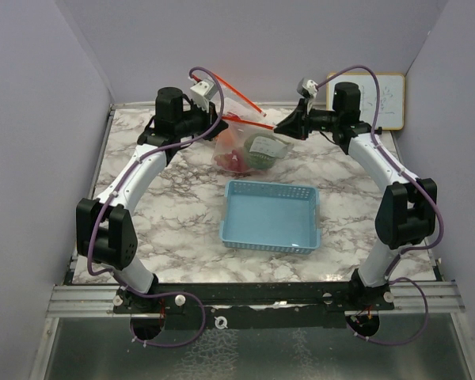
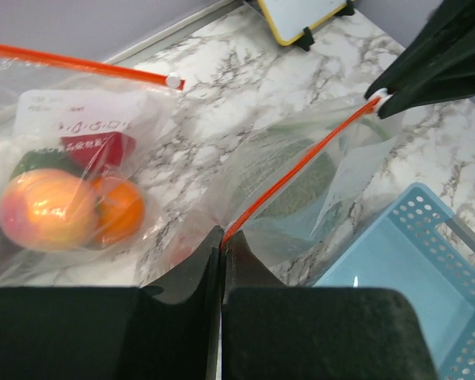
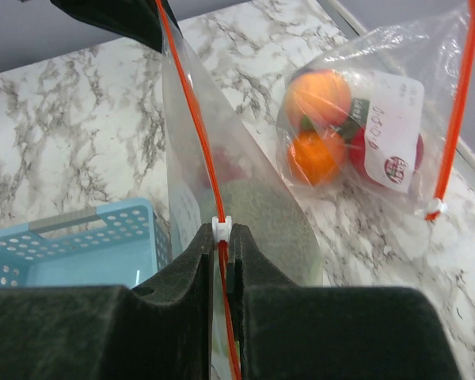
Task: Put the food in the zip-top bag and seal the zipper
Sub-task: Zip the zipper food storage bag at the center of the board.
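A clear zip-top bag (image 1: 257, 146) holding the green netted melon (image 2: 301, 186) hangs stretched between both grippers. My left gripper (image 2: 222, 237) is shut on one end of its orange zipper (image 2: 297, 166). At the other end, my right gripper (image 3: 220, 237) is shut on the white slider (image 3: 220, 228). A second zip-top bag (image 3: 356, 103) lies on the table behind. It holds a peach (image 2: 39, 210), an orange (image 2: 119, 207) and a red apple (image 3: 360, 150), and its own slider (image 2: 172, 81) shows on its orange zipper.
The light-blue basket (image 1: 269, 188) stands on the marble table in front of the bags, with nothing in it. A small whiteboard (image 1: 384, 99) leans at the back right wall. Grey walls close in the sides.
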